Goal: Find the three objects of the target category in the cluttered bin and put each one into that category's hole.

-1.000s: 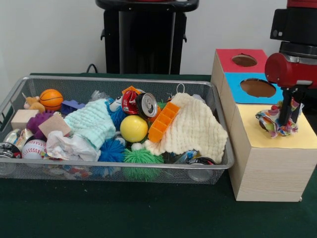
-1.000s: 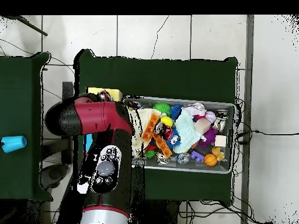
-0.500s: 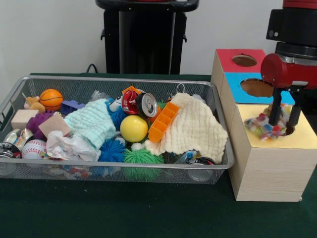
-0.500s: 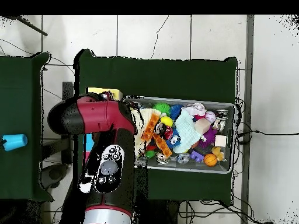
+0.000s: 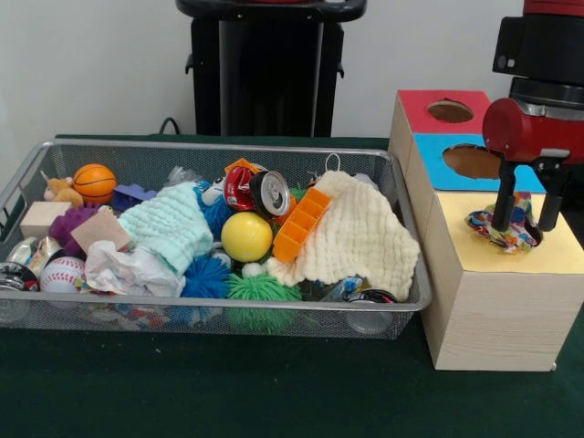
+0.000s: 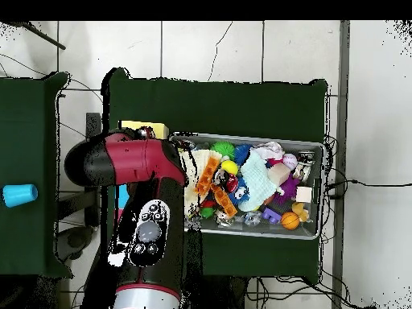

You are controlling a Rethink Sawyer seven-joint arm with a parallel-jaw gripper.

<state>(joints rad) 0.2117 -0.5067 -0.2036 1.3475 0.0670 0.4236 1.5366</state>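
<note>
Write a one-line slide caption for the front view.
Sawyer's open gripper straddles a multicoloured cloth at the yellow hole of the sorting box, beside the cluttered wire bin.

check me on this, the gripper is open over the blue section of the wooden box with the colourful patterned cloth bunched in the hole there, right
Wrong section. The front view shows the gripper open over the yellow section of the wooden box, with the colourful patterned cloth bunched at the hole there.
</note>
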